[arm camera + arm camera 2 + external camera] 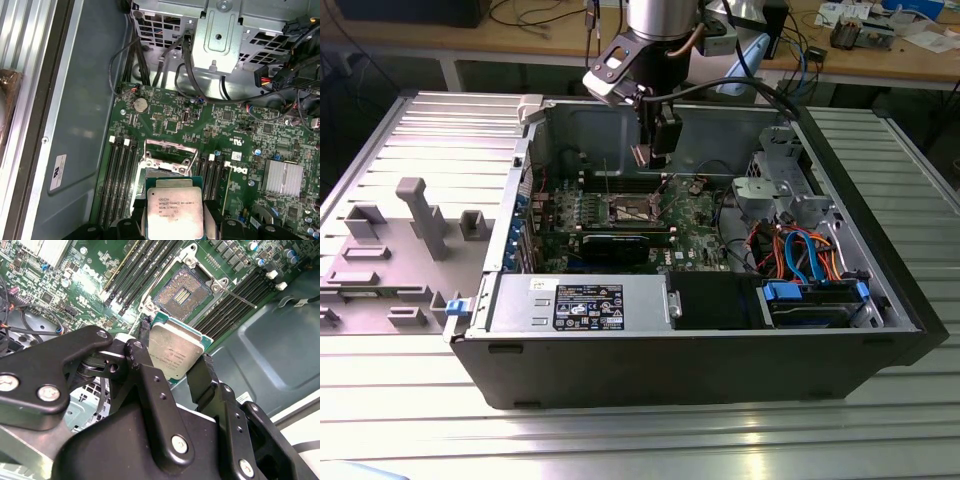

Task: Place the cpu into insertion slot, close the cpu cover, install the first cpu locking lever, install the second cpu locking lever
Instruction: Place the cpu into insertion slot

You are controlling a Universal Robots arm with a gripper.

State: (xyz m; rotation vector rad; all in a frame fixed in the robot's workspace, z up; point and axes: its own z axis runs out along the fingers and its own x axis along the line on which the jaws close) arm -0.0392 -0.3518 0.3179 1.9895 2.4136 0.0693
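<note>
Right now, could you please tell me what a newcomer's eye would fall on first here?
The silvery cpu, clamped in the black gripper, draws the eye first in both wrist views. Close by on the green motherboard sits the open slot, gold contacts bare. In the exterior view, the arm reaches down into an open computer case.

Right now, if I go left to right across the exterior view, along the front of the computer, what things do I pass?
Grey plastic post → blue clip → power supply box → black box → blue drive caddy.
</note>
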